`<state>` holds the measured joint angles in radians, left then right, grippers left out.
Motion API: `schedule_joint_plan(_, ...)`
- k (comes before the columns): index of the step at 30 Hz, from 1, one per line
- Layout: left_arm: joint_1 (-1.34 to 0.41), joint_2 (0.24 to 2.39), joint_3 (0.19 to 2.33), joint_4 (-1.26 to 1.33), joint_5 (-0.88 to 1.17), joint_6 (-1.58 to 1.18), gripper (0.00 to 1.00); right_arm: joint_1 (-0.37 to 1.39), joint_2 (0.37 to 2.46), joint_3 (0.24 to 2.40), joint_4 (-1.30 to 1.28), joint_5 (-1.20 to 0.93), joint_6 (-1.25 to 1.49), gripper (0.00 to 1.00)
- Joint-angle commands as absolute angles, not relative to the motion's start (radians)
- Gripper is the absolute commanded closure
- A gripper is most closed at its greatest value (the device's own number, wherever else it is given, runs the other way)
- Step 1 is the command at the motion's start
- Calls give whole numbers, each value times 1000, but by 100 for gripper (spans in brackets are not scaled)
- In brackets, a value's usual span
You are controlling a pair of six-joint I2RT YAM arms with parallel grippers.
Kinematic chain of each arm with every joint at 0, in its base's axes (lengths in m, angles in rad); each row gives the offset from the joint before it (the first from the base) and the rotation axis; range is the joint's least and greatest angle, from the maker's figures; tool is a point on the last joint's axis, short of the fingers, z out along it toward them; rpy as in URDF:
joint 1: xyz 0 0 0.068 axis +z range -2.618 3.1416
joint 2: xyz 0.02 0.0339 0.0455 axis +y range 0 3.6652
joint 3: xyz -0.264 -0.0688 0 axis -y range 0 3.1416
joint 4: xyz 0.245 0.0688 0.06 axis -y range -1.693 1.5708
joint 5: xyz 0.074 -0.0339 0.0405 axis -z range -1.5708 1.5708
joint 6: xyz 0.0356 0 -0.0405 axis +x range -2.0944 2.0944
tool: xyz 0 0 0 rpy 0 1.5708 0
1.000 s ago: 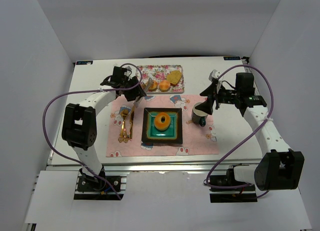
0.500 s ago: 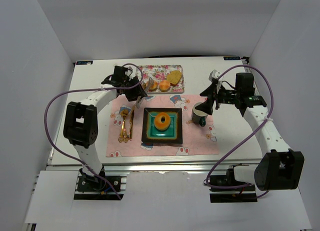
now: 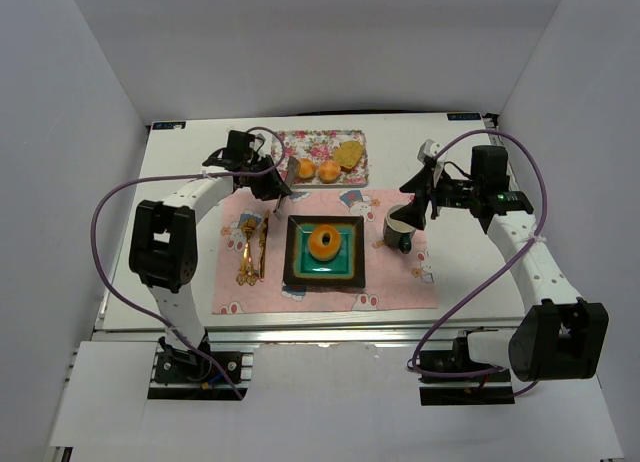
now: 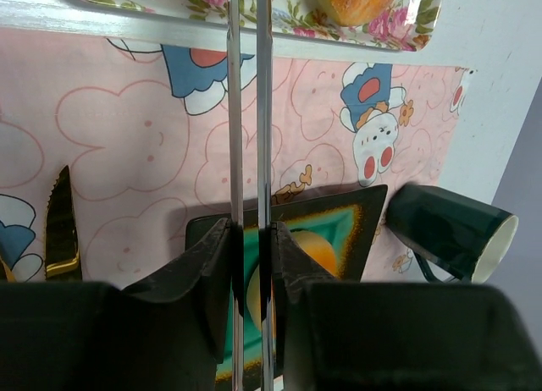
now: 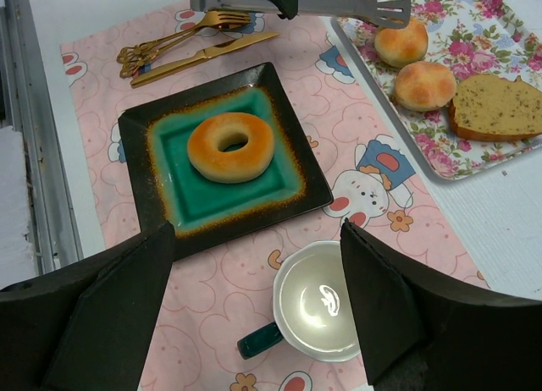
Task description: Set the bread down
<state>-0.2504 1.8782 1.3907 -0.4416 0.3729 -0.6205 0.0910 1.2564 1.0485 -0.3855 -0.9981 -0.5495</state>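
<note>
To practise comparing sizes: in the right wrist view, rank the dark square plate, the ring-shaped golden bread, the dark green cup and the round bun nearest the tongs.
1. Dark square plate
2. Dark green cup and ring-shaped golden bread: alike, cup nearer camera, so unranked
3. Round bun nearest the tongs

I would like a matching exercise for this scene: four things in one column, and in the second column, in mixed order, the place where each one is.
Things:
1. ring bread
2. brown slice
3. cup
4. tongs

Places:
a. in the left gripper
b. on the floral tray
c. directly on the pink mat
d. on the square plate

Pairs: 1-d, 2-b, 3-c, 4-a.
</note>
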Motion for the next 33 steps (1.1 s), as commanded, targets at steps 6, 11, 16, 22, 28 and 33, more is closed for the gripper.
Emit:
schedule_joint_plan(6,-236,1850,1430,-422,416,-635,94,87,1236,1046,-356,-1026,-538,17)
schedule_joint_plan(11,-233,1812,1428,-381,431,-658,100,87,1235,1049,-359,-1023,-540,17)
schedule_joint_plan(16,-232,1766,1417,-334,456,-676,100,87,1233,1048,-360,-1026,-540,17)
schedule_joint_plan(22,-230,1712,1371,-321,469,-675,100,87,1230,1046,-362,-1025,-540,17)
schedule_joint_plan(28,-233,1524,1212,-273,517,-732,100,87,1224,1054,-380,-1020,-557,17)
schedule_joint_plan(33,-267,1324,1053,-343,549,-744,100,87,1226,1065,-399,-1026,-577,17)
